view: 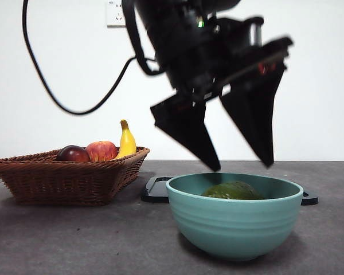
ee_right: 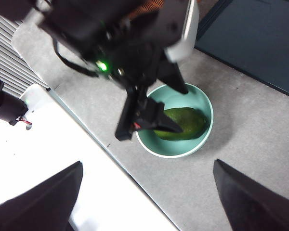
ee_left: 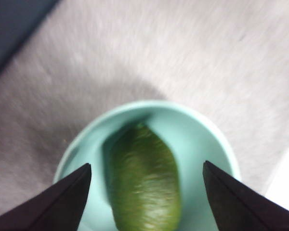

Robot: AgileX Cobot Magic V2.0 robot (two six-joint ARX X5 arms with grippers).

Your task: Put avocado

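Note:
The dark green avocado (view: 232, 191) lies inside the teal bowl (view: 235, 224) at the front of the grey table. My left gripper (view: 241, 165) hangs just above the bowl, jaws open and empty, one jaw to each side of the fruit. The left wrist view shows the avocado (ee_left: 144, 185) lying free in the bowl (ee_left: 195, 118) between the open jaws of the left gripper (ee_left: 147, 165). My right gripper (ee_right: 148, 164) is open and empty, high above the table. From there I see the left gripper (ee_right: 151, 113) over the bowl (ee_right: 173, 153) and the avocado (ee_right: 185, 122).
A wicker basket (view: 63, 180) at the left holds a dark red fruit (view: 73, 153), a red apple (view: 102, 150) and a banana (view: 126, 140). A black tray (view: 155, 190) lies behind the bowl. A black cable (view: 57, 100) hangs at the back left.

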